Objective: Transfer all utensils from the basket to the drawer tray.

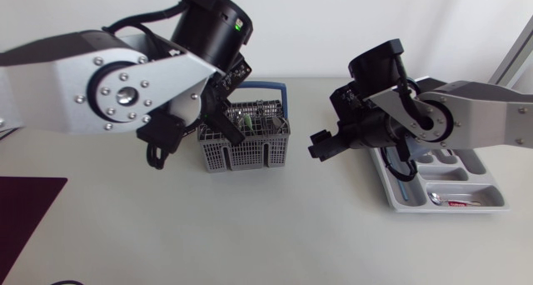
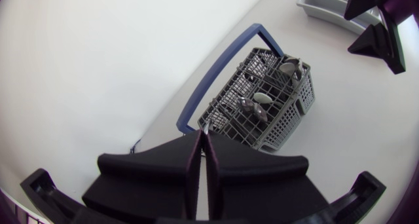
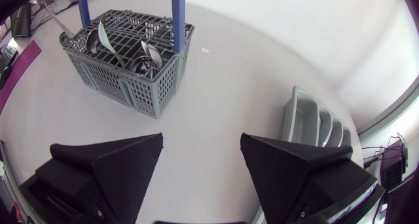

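Note:
The grey basket [image 1: 250, 156] [image 2: 288, 116] [image 3: 118, 83] with a blue handle stands mid-table and holds several silver utensils [image 2: 262, 98] [image 3: 152, 54]. My left gripper [image 1: 229, 127] [image 2: 204, 142] hangs over the basket's left end. It is shut on the thin handle of a silver utensil [image 2: 205, 128] [image 3: 52, 18] that hangs clear of the basket. The grey drawer tray [image 1: 400, 193] [image 2: 321, 8] [image 3: 308, 119] lies to the right. Between basket and tray my right gripper [image 1: 321, 145] [image 3: 200, 165] is open and holds nothing.
A spoon and a red-handled utensil [image 1: 454, 202] lie in the tray's front compartment. A dark purple mat [image 1: 25, 210] covers the table's front left corner. Bare white tabletop lies in front of the basket.

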Controlling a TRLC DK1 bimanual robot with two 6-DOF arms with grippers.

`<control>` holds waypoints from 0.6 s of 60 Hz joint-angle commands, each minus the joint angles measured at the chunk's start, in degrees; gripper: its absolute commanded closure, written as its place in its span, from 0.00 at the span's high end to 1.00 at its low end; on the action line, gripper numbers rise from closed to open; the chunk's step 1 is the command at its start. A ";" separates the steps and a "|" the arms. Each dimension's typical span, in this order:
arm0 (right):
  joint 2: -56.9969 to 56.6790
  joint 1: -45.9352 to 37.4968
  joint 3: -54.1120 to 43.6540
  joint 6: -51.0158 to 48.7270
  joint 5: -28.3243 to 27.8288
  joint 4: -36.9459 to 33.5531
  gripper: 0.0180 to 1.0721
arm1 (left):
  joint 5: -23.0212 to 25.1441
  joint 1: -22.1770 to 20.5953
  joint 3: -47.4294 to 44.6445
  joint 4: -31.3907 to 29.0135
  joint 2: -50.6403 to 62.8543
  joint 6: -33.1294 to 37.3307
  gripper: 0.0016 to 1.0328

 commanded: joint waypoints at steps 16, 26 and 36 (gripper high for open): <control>-9.49 2.48 -5.90 -1.26 -9.19 6.71 0.81 | 9.79 0.54 -2.27 -0.51 -9.30 -5.63 0.03; -11.16 2.48 -6.69 -0.65 -16.93 7.15 0.81 | 21.65 3.97 -2.89 -1.83 -9.39 -9.59 0.03; -11.95 4.77 -7.92 -0.65 -18.60 8.74 0.81 | 34.83 7.40 -2.01 -4.99 -6.76 -12.93 0.03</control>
